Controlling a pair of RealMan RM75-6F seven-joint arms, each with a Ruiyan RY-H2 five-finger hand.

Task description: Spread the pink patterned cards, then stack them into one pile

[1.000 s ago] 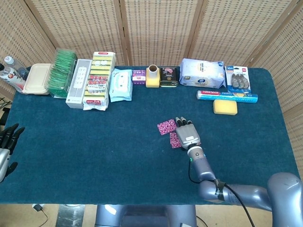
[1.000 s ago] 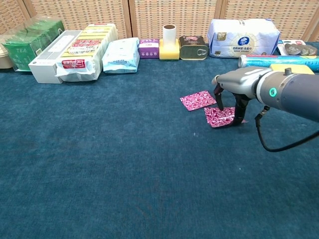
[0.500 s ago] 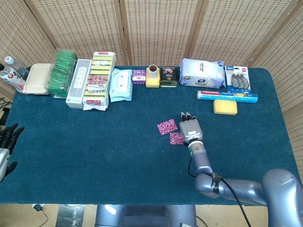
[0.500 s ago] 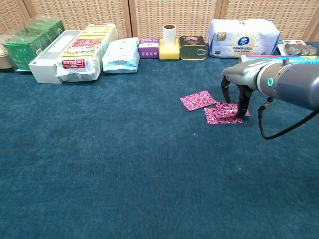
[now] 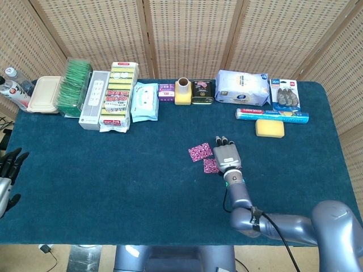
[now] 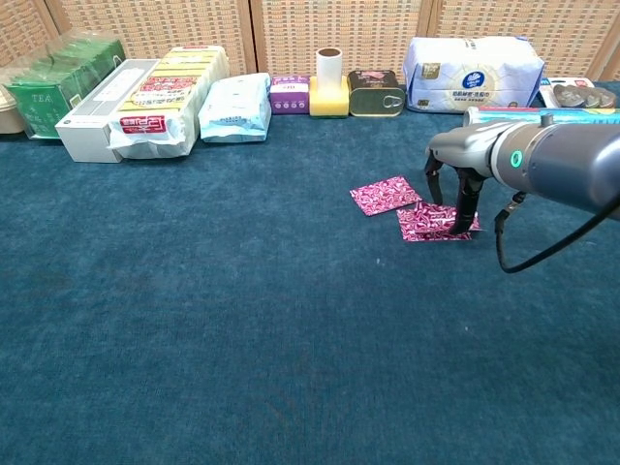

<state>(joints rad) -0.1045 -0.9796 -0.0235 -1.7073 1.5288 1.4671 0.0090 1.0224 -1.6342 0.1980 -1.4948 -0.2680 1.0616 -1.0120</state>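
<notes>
Head view: two pink patterned cards lie on the blue-covered table (image 5: 102, 170) a little right of its middle. The far card (image 5: 199, 152) lies flat and alone; the near card (image 5: 211, 165) sits just beside it toward the front edge, its right part hidden under the right hand (image 5: 227, 156). That hand is palm down with fingers pointing toward the back edge. The left hand (image 5: 10, 164) shows at the left edge, off the table surface, fingers apart and holding nothing. Along the back edge stand a green tea box (image 5: 75, 88), a white box (image 5: 94, 100), a yellow pack (image 5: 119, 96), a wipes pack (image 5: 144, 102), a roll on a yellow base (image 5: 182, 91), a tin (image 5: 202, 92) and a tissue pack (image 5: 243, 88); a yellow sponge (image 5: 269, 128) lies toward the right edge. Chest view: the right hand (image 6: 455, 184) stands arched over the near card (image 6: 431, 221), fingertips (image 6: 460, 230) holding a third pink card over the near card's right side; the fingers are bent downward with gaps between them. The far card (image 6: 386, 194) lies just left of it; whether the two cards touch at their corners cannot be told. The left hand does not appear in this view.
</notes>
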